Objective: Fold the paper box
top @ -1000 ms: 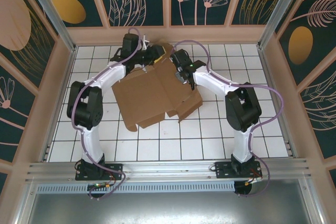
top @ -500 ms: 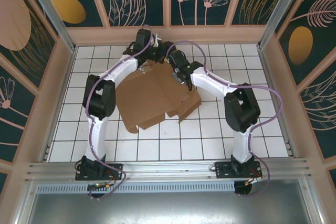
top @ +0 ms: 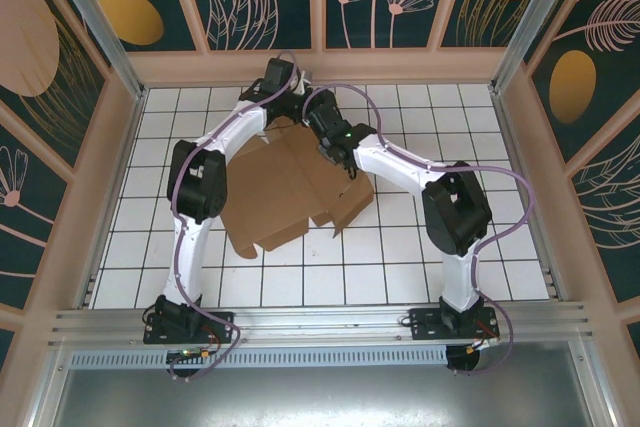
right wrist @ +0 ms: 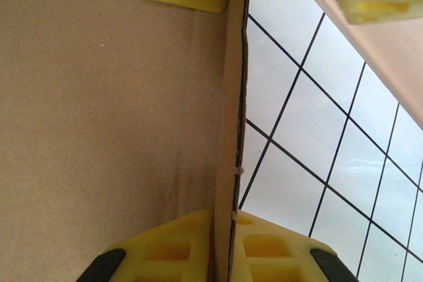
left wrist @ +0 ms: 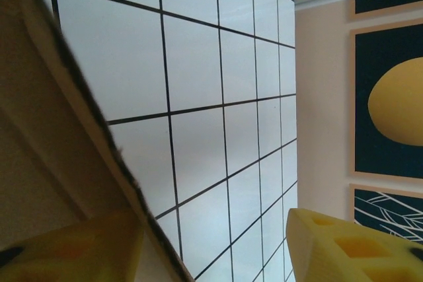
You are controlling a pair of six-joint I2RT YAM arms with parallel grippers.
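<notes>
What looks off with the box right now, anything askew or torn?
No tears visible. The cardboard lies rotated against the grid lines of the table and mostly flat. The right gripper is pinched on its far edge; the left gripper sits open astride that same edge.

Item: paper box, brown corrugated cardboard with a matt, fibrous face. The cut edge between the right gripper fingers is raw and slightly frayed.
Fingers: yellow moulded plastic, dull satin, with recessed pockets.
Table beyond the fingers: white, smooth, faint sheen, thin black grid lines.
Arm shells: glossy white plastic.
</notes>
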